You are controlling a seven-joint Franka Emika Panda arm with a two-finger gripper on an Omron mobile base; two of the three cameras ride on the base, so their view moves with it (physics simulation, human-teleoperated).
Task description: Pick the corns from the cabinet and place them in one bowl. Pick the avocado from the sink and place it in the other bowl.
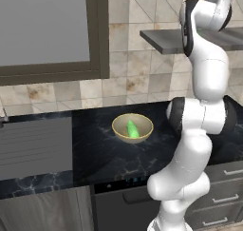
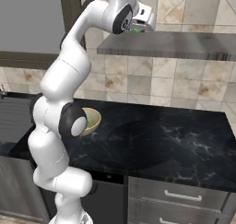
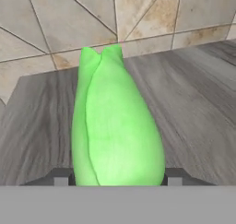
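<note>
- We see the gripper raised at the front edge of the cabinet, at about 12 o'clock in the right base view.
- In the hand view, the two dark fingertips sit against either side of a corn; we read the jaws as clamped on this corn.
- The gripped corn is held above the wood-grained cabinet slab, its pointed tip toward the tiled wall at 12 o'clock of the hand view.
- In the right base view, a patch of bright green shows under the hand, just above the cabinet slab.
- We locate the yellow-tan bowl on the black marble counter, near the centre of the left base view.
- A second corn lies inside this bowl, leaning toward 11 o'clock.
- In the right base view the same bowl sits at 9 o'clock, partly hidden behind the arm's dark elbow joint.
- The sink occupies the 9 o'clock side of the left base view, let into the counter, well apart from the bowl.
- A dark-framed window fills the 10 to 11 o'clock area of that view.
</note>
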